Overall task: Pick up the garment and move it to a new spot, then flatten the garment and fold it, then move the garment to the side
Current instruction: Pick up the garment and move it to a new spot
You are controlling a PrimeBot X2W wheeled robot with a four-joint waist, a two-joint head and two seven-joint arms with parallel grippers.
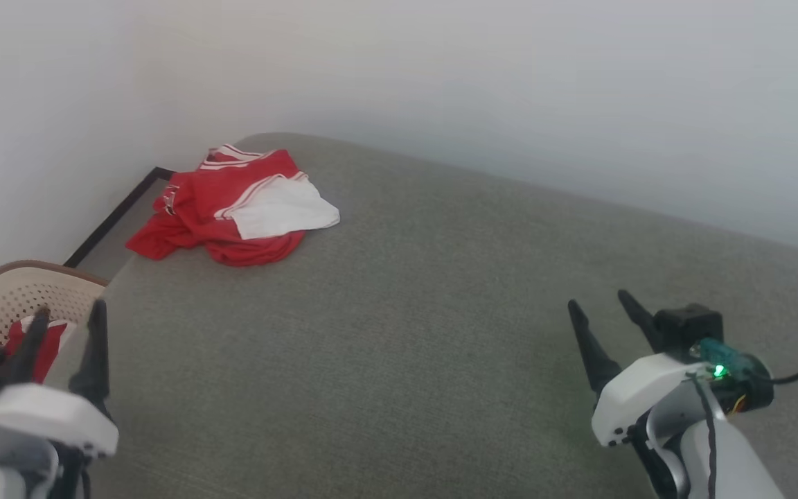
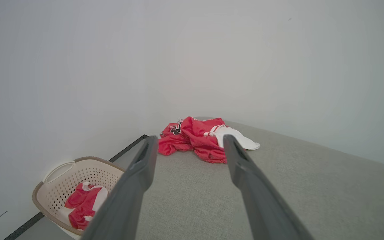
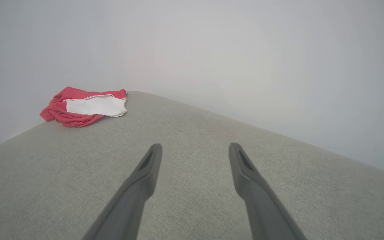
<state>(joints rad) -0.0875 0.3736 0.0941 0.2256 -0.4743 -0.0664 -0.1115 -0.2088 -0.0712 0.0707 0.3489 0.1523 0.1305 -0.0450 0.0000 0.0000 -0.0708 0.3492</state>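
Nearest us, our left pincer [image 1: 68, 310] and right pincer [image 1: 596, 299] hover spread and empty at the near side, well apart from the work; we judge them poised for a reach. Beyond them, the grey upholstered surface [image 1: 406, 291] offers broad room in its middle for flattening. Our garment [image 1: 219, 208] sits crumpled at the far left corner, near the wall. Its long axis runs left to right across the head view, with the white sleeve [image 1: 281, 211] pointing right and the striped trim [image 1: 229, 156] toward the wall. Beside the left pincer, a laundry basket [image 1: 4, 294] holds another red cloth [image 2: 82, 203].
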